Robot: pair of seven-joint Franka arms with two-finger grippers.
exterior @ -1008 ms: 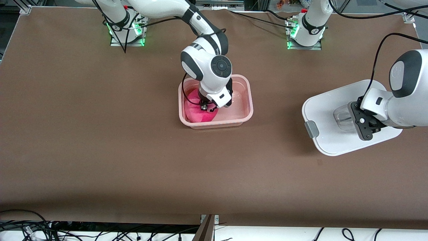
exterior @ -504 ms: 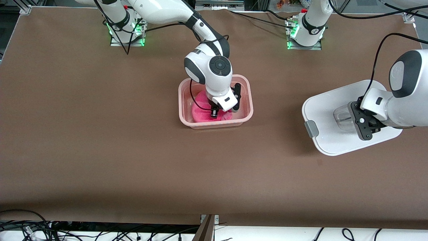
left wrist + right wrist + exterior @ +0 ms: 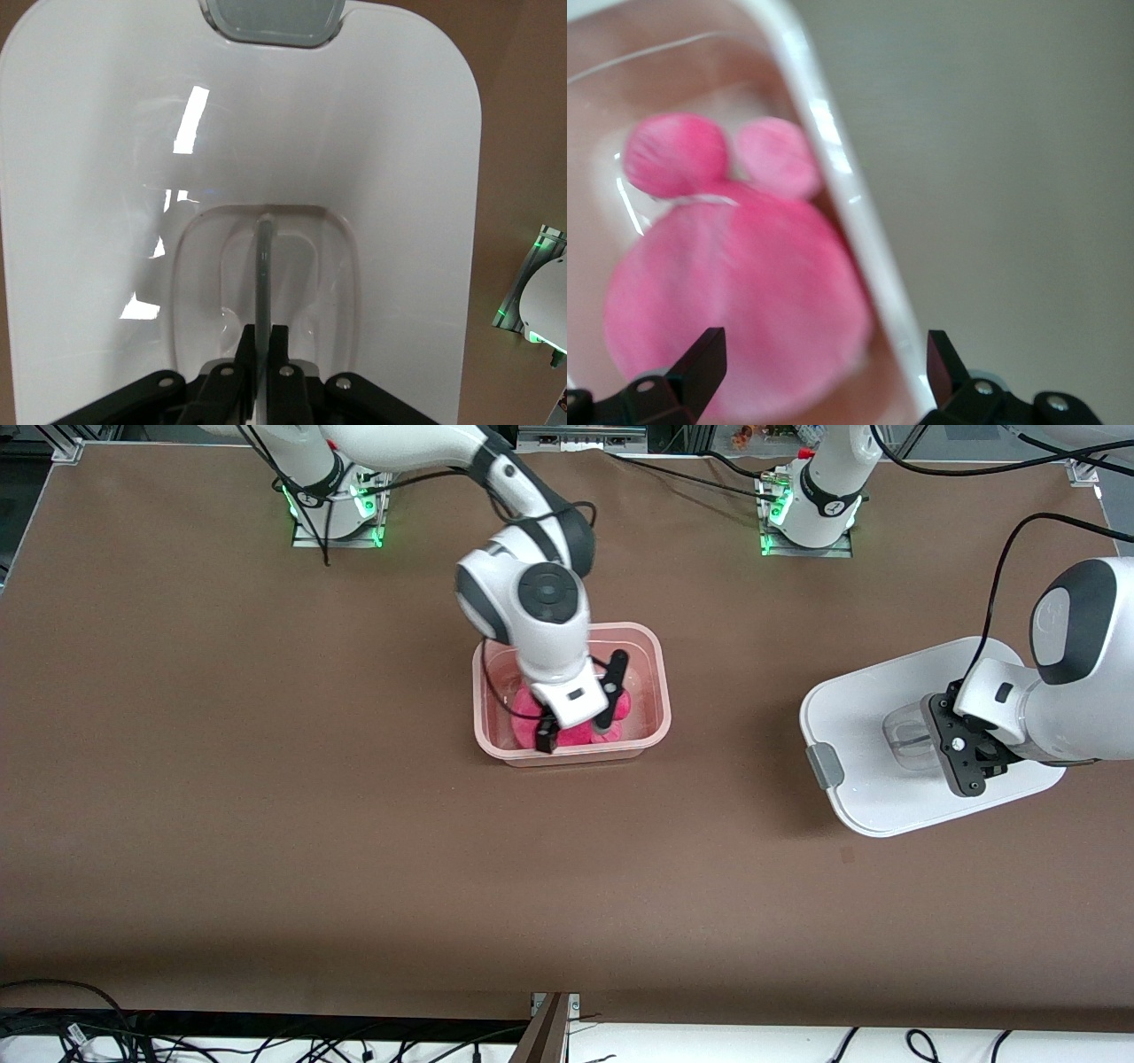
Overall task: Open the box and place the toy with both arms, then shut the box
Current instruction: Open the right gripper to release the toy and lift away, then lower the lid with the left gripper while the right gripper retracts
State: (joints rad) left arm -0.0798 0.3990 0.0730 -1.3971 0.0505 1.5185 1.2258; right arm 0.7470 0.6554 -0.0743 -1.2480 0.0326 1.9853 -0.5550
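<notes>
The pale pink box [image 3: 660, 657] stands open in the middle of the table, and the pink plush toy [image 3: 524, 708] lies in it. My right gripper [image 3: 574, 737] is open just above the toy and the box's wall nearer to the front camera, holding nothing. In the right wrist view the toy [image 3: 735, 292] shows between the open fingers of the gripper [image 3: 822, 347], beside the box rim [image 3: 842, 168]. My left gripper [image 3: 930, 735] is shut on the clear handle [image 3: 263, 266] of the white lid [image 3: 873, 700], at the left arm's end of the table.
A grey clip [image 3: 824, 766] sits on the lid's edge and also shows in the left wrist view [image 3: 273, 18]. The arm bases [image 3: 806, 514] stand along the table edge farthest from the front camera. Cables [image 3: 673, 474] lie near them.
My right gripper has opened, let go of the toy in the box and risen, shifting toward the front camera. The left arm and the lid have not moved.
</notes>
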